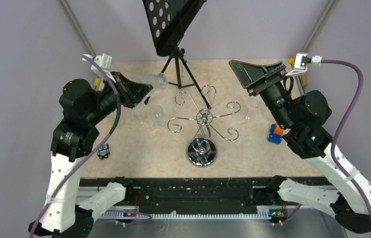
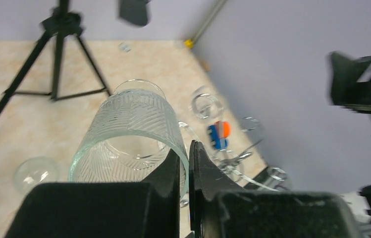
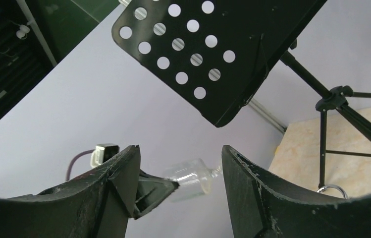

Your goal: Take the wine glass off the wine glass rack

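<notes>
My left gripper (image 1: pixel 142 90) is closed narrow on the rim of the glass (image 1: pixel 155 81). In the left wrist view one finger (image 2: pixel 168 173) lies at the mouth side and the other at the outer side, and the thin wall is pinched between them. The glass hangs in the air, lying nearly on its side. Its mouth is toward my fingers and its foot end points away, toward the legs of the music stand (image 1: pixel 173 29). The bowl has a cut herringbone pattern.

The glass is off the rack (image 1: pixel 202 121). From above it is at about 10 o'clock from the rack's post, and I see it apart from the nearest curled arm. The rack stands near the middle of the table (image 1: pixel 138 161), with its round mirrored base at the 6 o'clock side in the top view.

My right gripper (image 1: pixel 256 67) is partly open and holds nothing. It is raised at about 2 o'clock from the rack and looks upward. Between its fingers the right wrist camera shows the black plate with holes of the music stand, and lower down the glass in my left gripper.

A second glass (image 1: pixel 156 115) stands on the table at about 9 o'clock from the rack, near my left gripper. An orange and blue toy (image 1: pixel 275 133) lies at about 3 o'clock, just beside my right arm. A small owl figure (image 1: pixel 103 150) lies at about 8 o'clock, near my left arm.
</notes>
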You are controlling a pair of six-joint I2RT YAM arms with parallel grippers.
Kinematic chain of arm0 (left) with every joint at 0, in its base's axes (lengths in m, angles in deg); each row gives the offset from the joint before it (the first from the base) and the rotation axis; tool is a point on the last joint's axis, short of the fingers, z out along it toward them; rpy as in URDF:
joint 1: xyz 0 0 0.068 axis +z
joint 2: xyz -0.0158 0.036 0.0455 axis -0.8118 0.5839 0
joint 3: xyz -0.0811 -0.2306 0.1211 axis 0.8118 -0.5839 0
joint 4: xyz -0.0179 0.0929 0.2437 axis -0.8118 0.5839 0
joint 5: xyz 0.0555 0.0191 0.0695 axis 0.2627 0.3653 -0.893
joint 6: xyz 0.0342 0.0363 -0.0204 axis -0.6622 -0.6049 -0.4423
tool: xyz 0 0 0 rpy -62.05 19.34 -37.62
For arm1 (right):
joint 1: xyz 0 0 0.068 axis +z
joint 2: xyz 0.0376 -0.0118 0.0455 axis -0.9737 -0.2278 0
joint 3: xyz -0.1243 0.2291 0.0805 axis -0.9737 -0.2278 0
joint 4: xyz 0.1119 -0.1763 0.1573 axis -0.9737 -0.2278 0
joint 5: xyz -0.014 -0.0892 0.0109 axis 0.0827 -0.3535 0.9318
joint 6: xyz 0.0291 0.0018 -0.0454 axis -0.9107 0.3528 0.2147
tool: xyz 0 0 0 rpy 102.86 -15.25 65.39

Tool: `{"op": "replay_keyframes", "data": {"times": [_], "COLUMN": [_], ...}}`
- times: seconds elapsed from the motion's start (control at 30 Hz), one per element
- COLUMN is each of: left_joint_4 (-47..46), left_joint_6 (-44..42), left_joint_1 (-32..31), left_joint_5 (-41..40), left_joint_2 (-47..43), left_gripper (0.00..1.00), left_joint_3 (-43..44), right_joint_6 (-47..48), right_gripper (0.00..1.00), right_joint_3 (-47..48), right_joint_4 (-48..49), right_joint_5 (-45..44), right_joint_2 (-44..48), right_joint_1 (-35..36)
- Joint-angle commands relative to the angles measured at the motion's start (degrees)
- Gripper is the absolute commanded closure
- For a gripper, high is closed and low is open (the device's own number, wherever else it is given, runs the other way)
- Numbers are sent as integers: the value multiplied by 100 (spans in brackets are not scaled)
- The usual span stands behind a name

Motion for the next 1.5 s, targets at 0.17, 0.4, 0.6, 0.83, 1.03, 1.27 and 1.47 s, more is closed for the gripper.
{"op": "replay_keyframes", "data": {"times": [0.17, 0.4, 0.6, 0.83, 1.03, 1.27, 1.47], "left_joint_4": [1799, 2655, 2770, 2269, 1684, 1142, 959], "left_joint_6": [-1510, -1793, -1779, -1715, -1627, -1334, -1158], "left_joint_1": [3, 3, 11, 11, 5, -34, -151], "left_joint_5": [-1765, -2166, -2517, -1348, -67, 153, -75], "left_joint_2": [289, 605, 723, 971, 1414, 2574, 3574], "left_gripper": [100, 100, 100, 100, 100, 100, 100], "left_joint_3": [282, -231, -780, -1225, -1219, -794, -72], "right_joint_6": [616, 726, 787, 818, 828, 835, 896], "right_gripper": [39, 39, 39, 39, 39, 39, 39], "right_joint_3": [378, 314, 260, 197, 137, 52, 68], "right_joint_4": [-265, -573, -655, -712, -714, -751, -877], "right_joint_5": [-178, -296, -420, -493, -569, -655, -791], "right_joint_2": [125, 195, 263, 407, 537, 671, 814], "right_joint_1": [-25, -24, -26, -24, -18, -23, -28]}}
